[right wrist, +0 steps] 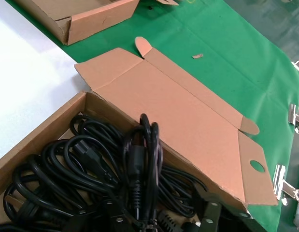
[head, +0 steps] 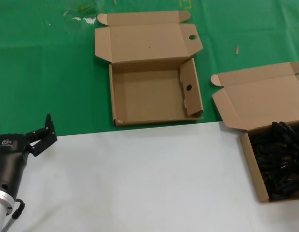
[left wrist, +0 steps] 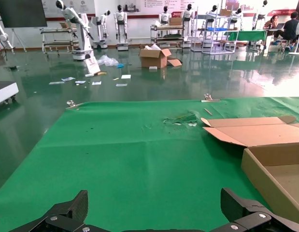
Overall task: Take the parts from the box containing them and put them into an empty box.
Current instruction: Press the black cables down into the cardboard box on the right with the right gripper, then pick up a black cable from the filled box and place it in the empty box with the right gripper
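Black power cables fill the open brown cardboard box at the right of the table, also in the head view. Its lid lies back, and one side flap has a round hole. My right gripper is inside this box, shut on one coiled cable bundle that stands above the others. It is out of the head view. The empty box, with a hole in a lid flap and a side panel, lies open at the far middle. My left gripper is open and empty at the near left.
A green mat covers the far half of the table and a white sheet the near half. The empty box's edge shows in the left wrist view. Metal clips hold the mat's edge beyond the cable box.
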`<control>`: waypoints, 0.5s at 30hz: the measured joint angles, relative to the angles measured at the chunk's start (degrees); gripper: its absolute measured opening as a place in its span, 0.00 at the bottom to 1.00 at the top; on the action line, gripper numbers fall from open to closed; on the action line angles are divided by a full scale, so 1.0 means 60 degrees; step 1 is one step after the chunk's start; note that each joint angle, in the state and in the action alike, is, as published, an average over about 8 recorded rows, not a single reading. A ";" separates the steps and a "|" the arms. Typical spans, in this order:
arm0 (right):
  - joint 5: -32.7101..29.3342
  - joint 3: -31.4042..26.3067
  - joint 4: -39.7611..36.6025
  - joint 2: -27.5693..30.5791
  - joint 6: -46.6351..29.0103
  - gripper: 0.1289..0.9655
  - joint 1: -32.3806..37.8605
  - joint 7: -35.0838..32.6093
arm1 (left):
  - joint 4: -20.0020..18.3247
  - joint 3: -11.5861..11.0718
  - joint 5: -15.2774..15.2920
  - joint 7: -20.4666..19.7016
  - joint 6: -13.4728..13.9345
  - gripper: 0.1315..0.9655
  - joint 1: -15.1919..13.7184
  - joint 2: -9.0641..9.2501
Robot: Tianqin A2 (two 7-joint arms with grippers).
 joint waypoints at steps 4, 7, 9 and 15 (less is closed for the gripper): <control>0.0000 -0.0201 -0.0062 -0.0098 0.0011 0.46 0.0184 -0.0028 | 0.0000 0.0000 0.0001 0.0000 0.0000 1.00 0.0000 0.0000; 0.0000 -0.0249 0.0012 -0.0065 0.0050 0.36 0.0195 -0.0005 | 0.0000 0.0000 0.0002 0.0000 0.0000 1.00 0.0000 0.0000; 0.0000 -0.0264 0.0123 0.0004 0.0094 0.33 0.0180 0.0027 | 0.0000 0.0000 0.0001 0.0000 0.0000 1.00 0.0000 0.0000; 0.0000 -0.0278 0.0771 0.0414 0.0291 0.20 0.0189 0.0174 | 0.0000 0.0000 0.0001 0.0000 0.0000 1.00 0.0000 0.0000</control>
